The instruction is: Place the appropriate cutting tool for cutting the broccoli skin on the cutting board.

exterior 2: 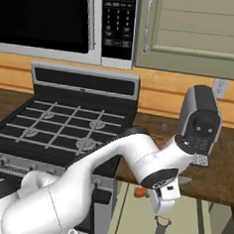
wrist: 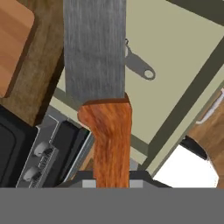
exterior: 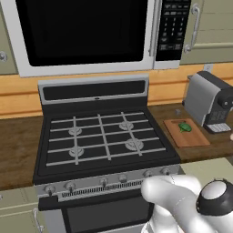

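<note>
Knife [wrist: 98, 87] with wooden handle sits clamped in the claw [exterior 2: 163, 204] over the open drawer, carry step under way; next lift toward cutting board [exterior: 187, 134] beside coffee machine [exterior: 209, 99], broccoli [exterior: 184, 127] on it
</note>
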